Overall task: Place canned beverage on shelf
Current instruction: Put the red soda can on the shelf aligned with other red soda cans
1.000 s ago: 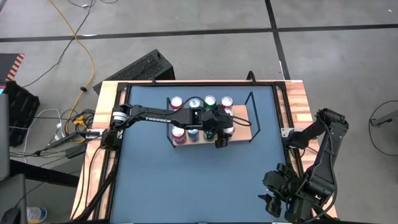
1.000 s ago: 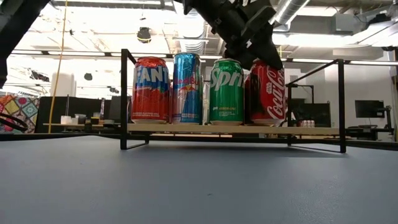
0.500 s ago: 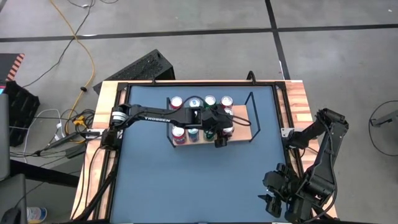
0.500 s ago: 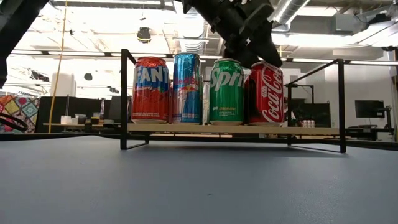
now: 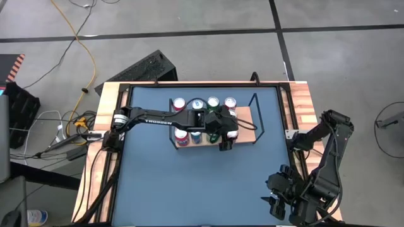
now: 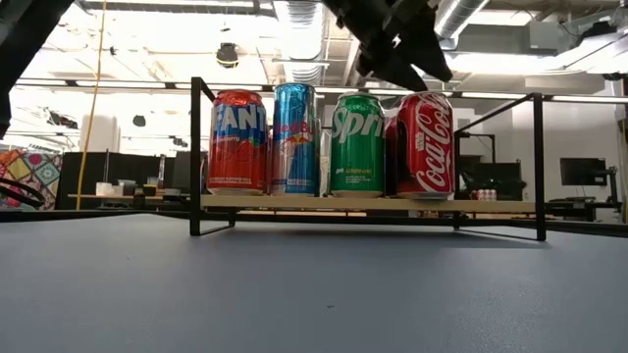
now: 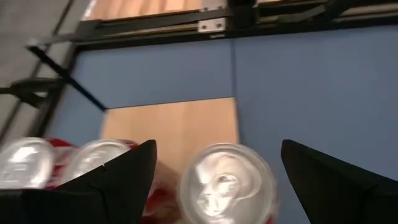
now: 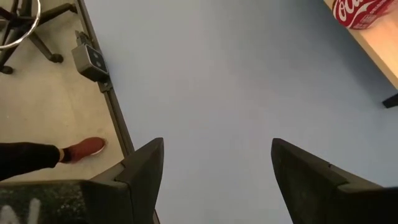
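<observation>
Because the left arm (image 5: 158,118) stretches across the upper middle of the high view, it hides much of the shelf (image 5: 245,115), whose bare wood shows only at the right end. Four cans fill the front row in the low view: Fanta can (image 6: 236,141), blue can (image 6: 295,138), Sprite can (image 6: 357,144) and Coca-Cola can (image 6: 424,144), all upright on the board. A back row shows only as can tops from above. The left gripper (image 6: 397,39) hangs just above the Coca-Cola can, jaws spread wide, gripping nothing; its upper part is cut off by the frame. At lower right, the right gripper (image 5: 276,205) waits with fingers apart, empty.
</observation>
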Available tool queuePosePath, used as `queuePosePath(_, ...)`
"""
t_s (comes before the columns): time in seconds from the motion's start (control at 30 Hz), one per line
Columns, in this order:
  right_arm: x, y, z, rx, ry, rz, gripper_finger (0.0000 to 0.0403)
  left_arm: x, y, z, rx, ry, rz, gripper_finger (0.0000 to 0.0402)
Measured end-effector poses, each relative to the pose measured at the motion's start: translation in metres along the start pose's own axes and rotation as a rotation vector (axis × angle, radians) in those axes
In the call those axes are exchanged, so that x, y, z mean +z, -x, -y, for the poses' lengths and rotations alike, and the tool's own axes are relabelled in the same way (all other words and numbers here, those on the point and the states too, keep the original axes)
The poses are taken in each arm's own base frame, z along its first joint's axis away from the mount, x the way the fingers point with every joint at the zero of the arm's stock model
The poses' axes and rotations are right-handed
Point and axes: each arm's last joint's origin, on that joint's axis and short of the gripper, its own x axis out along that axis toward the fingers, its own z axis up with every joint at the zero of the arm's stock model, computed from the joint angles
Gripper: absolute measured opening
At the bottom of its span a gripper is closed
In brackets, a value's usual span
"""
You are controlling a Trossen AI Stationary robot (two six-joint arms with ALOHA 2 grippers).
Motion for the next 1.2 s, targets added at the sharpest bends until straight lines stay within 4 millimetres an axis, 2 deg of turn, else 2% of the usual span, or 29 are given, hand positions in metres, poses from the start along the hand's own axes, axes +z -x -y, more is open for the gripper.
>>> queuePosePath(0.2, 0.000, 0.000, 0.000, 0.002, -0.001, 0.006, 0.0282, 0.001, 0.001, -0.008, 0.025, -0.028, -0.021, 0.0330)
queuePosePath(0.43, 0.000, 0.000, 0.000, 0.003, -0.002, 0.007, 0.0282, -0.001, 0.002, -0.007, 0.022, -0.040, -0.044, 0.0330)
queuePosePath(0.57, 0.000, 0.000, 0.000, 0.003, -0.002, 0.007, 0.0282, 0.009, 0.014, -0.006, 0.009, -0.027, 0.007, 0.0329)
queuePosePath(0.67, 0.000, -0.001, -0.001, 0.001, -0.009, 0.008, 0.0282, 0.017, 0.024, 0.008, -0.119, -0.034, 0.062, 0.0311)
queuePosePath(0.8, -0.001, -0.003, -0.003, -0.005, -0.012, 0.009, 0.0282, 0.018, 0.031, 0.036, -0.172, -0.083, 0.064, 0.0251)
queuePosePath(0.97, -0.003, -0.009, -0.005, -0.027, -0.007, 0.008, 0.0282, 0.015, 0.034, 0.060, -0.181, -0.154, 0.078, 0.0128)
queuePosePath(1.1, -0.003, -0.011, -0.006, -0.031, -0.015, 0.008, 0.0282, -0.002, 0.023, 0.061, -0.155, -0.114, 0.049, 0.0025)
queuePosePath(1.2, -0.003, -0.011, -0.006, -0.034, -0.016, 0.008, 0.0282, -0.012, 0.014, 0.057, -0.159, -0.066, 0.056, 0.0009)
